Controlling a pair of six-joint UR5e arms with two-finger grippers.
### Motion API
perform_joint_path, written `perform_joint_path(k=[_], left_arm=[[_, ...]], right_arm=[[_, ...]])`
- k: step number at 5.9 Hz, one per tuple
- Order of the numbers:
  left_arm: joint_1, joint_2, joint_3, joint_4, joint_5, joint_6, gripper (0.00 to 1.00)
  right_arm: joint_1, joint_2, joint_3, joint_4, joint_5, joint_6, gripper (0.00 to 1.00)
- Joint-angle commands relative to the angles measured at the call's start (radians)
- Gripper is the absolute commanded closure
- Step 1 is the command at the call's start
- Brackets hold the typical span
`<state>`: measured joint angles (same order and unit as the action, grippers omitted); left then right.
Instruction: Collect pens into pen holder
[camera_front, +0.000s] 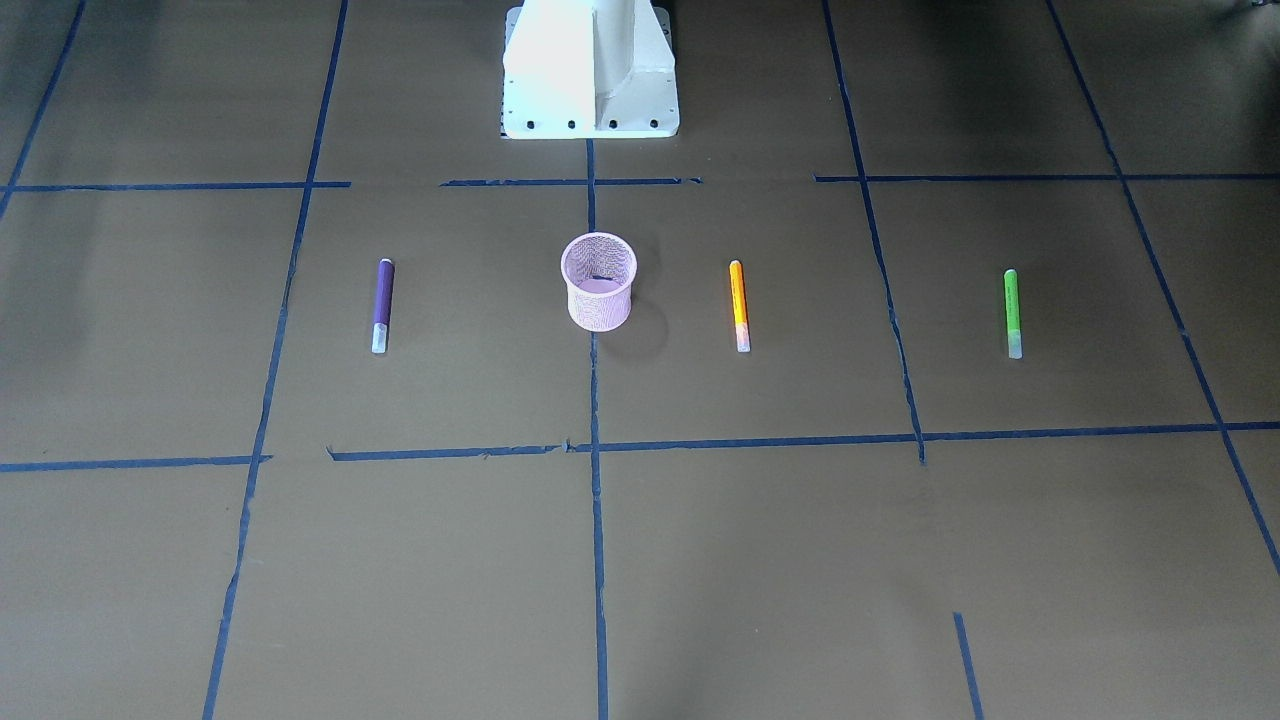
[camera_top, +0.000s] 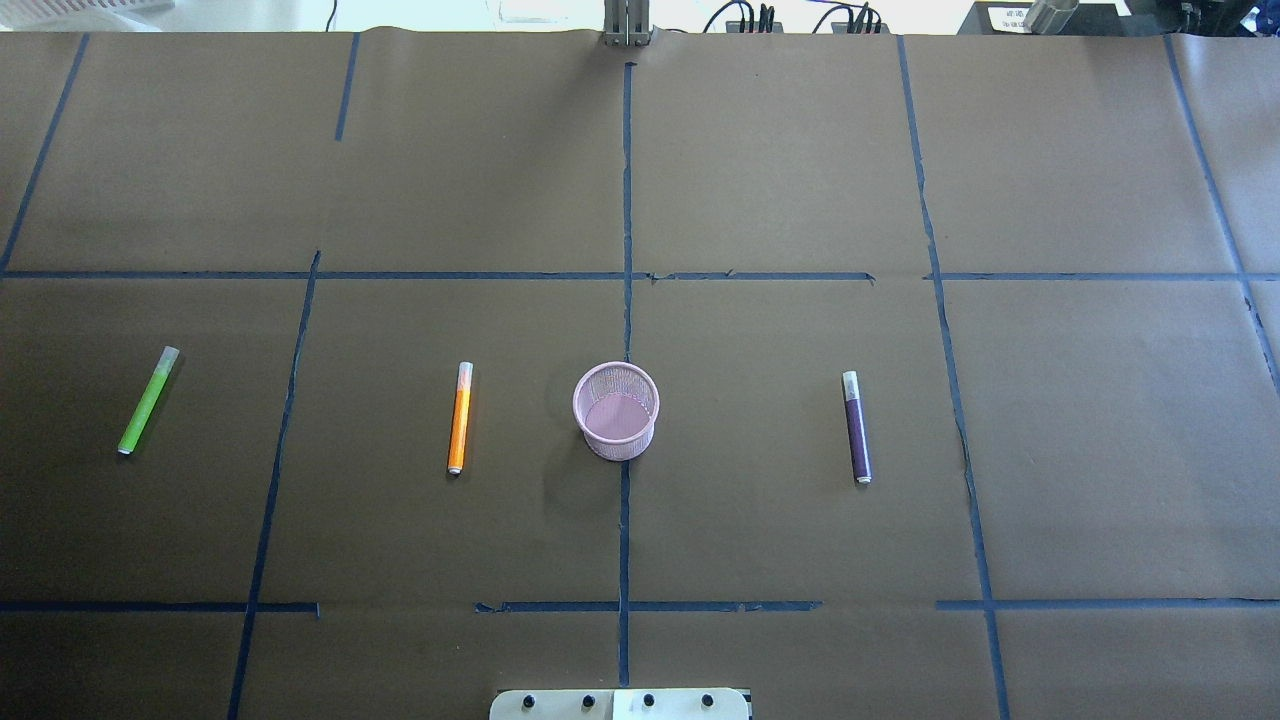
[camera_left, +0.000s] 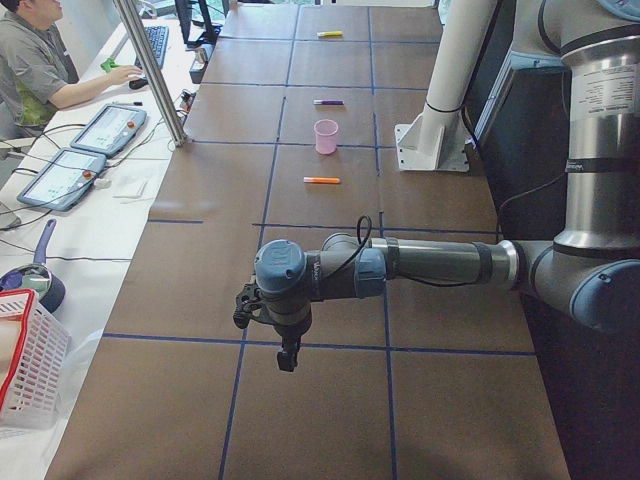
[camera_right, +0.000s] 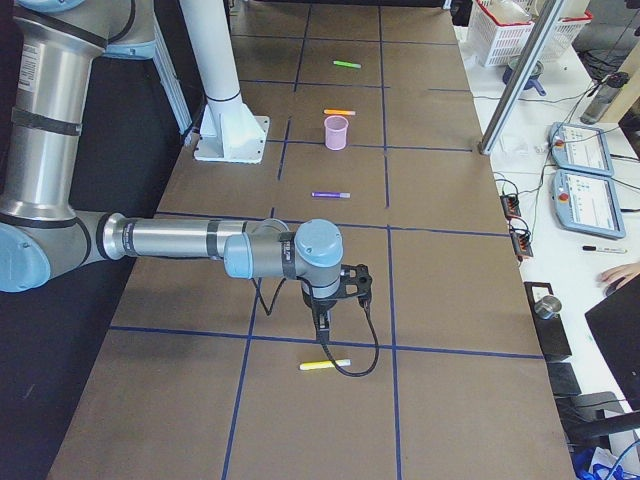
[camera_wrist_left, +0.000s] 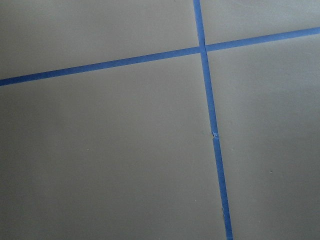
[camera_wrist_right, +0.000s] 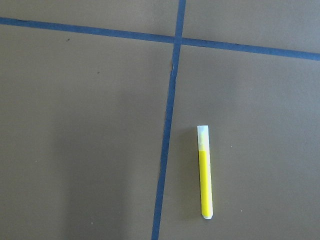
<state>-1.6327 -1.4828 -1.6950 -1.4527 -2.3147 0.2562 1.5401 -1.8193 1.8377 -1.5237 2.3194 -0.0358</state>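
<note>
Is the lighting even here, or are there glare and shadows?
Front-facing view: the white robot base glares; the pen holder throws a soft shadow. Overhead view: past the table it is blown out. Right wrist view: dim shadow left of the yellow pen.

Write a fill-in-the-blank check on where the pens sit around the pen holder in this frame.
1. By the robot's own sides, the orange pen lies to the ___ of the pen holder.
2. By the same sides, the purple pen lies to the holder's ___.
3. The yellow pen shows in the ___ wrist camera's view.
4. Of the three pens in the overhead view, the green pen lies ___ from the holder.

Missing words: left; right; right; farthest.
</note>
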Motion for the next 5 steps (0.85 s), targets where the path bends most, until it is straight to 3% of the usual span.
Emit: perform_joint_path(k=[1,3,5], left_arm=[[0.002,0.001,0.0,-0.002,-0.003,0.002,0.0],[0.002,-0.011,-0.005,-0.008,0.001,-0.003,0.0],[0.004,-0.063,-0.025,-0.183,-0.009,-0.012,0.0]], right_arm=[[0.0,0.0,0.0,0.0,0.0,0.001,0.0],[0.0,0.003,0.001,0.0,0.011,0.001,0.0],[0.0,0.008,0.006,0.002,0.032,0.002,0.0]])
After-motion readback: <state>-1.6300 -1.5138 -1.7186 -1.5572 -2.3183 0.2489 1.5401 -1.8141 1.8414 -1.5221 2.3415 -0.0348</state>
